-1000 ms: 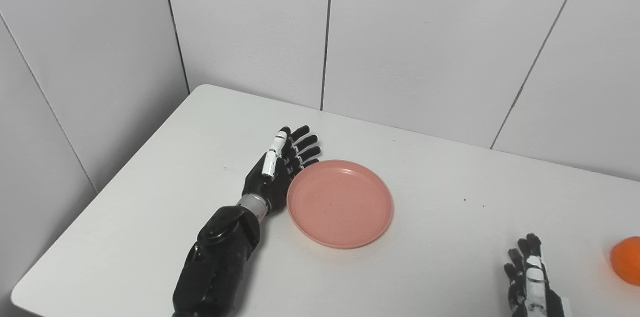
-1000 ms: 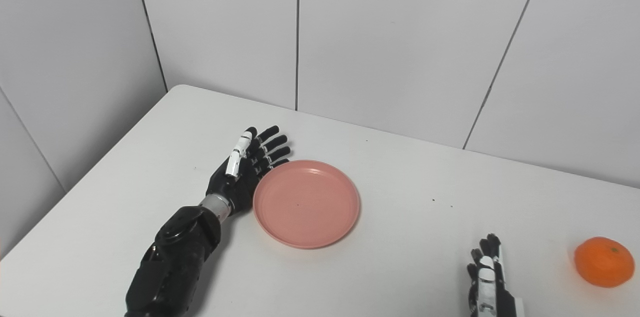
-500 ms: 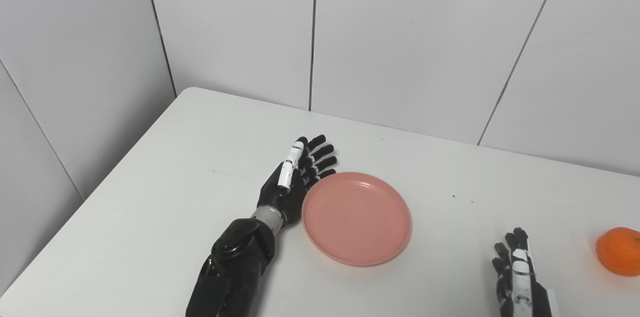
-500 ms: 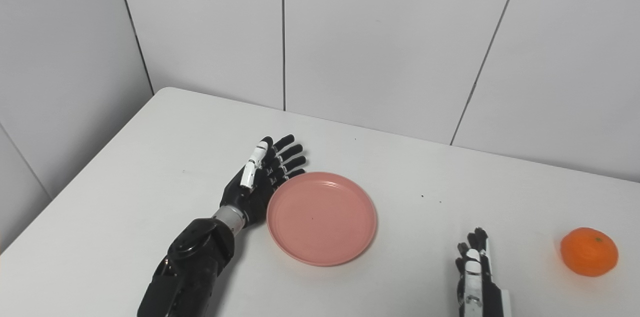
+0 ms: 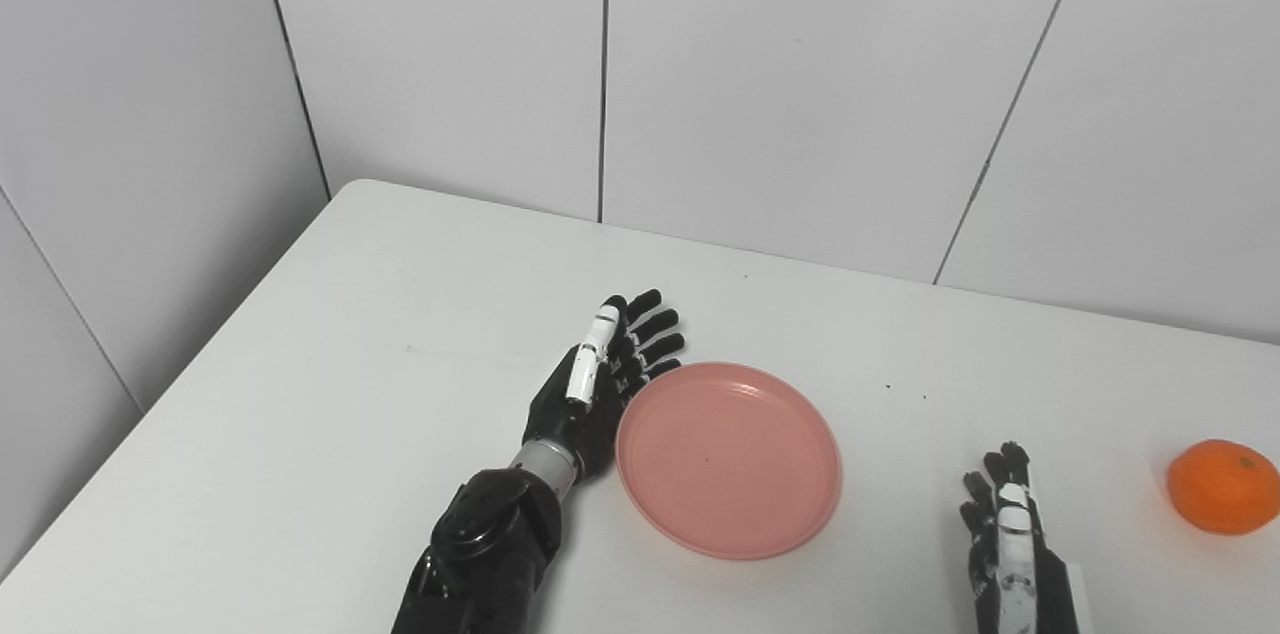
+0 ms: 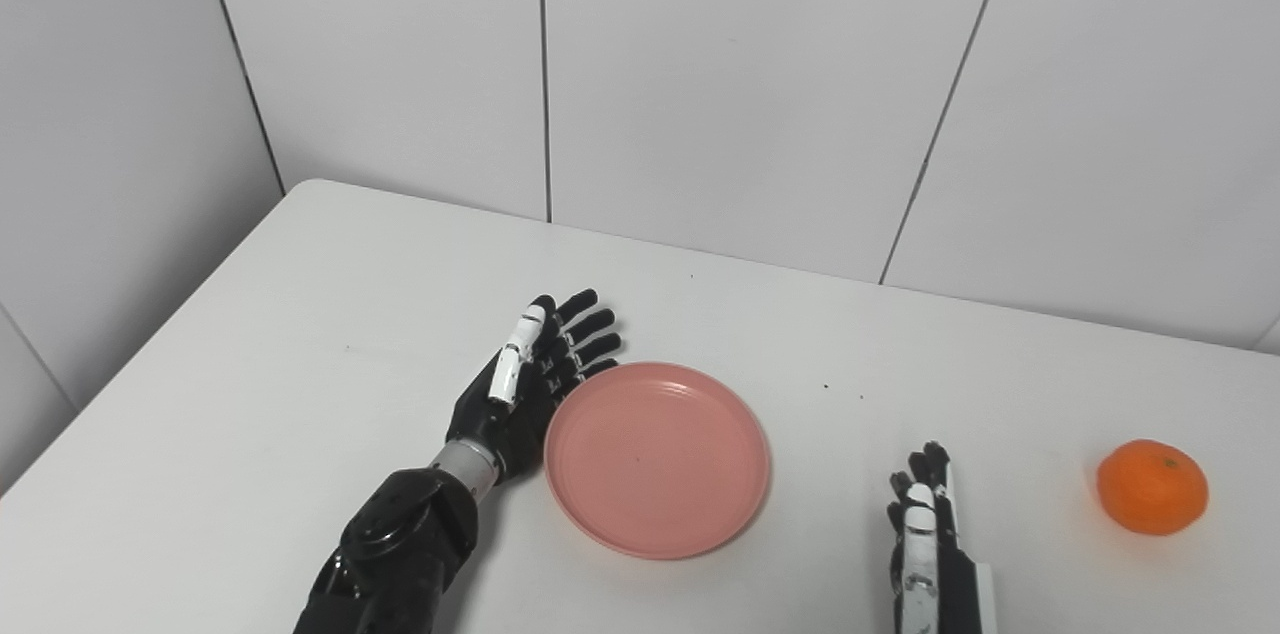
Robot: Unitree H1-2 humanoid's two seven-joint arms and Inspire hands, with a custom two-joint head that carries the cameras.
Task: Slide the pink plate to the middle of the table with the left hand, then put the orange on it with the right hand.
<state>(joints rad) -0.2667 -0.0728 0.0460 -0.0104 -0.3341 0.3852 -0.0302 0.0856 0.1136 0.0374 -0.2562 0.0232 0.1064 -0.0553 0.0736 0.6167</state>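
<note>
The pink plate (image 5: 728, 459) lies mid-table, with the left hand (image 5: 600, 380) pressed flat and unclenched against its left rim. The push should be kept low and steady so the rim is not overridden. The orange (image 6: 1152, 487) sits toward the table's right edge. The right hand (image 6: 925, 539), empty with fingers extended, is cut off at the wrist.

Bare table (image 6: 300, 344) lies open between the right hand (image 6: 925, 524) and the orange (image 6: 1152, 486) at its 2 o'clock; nothing blocks that path.
</note>
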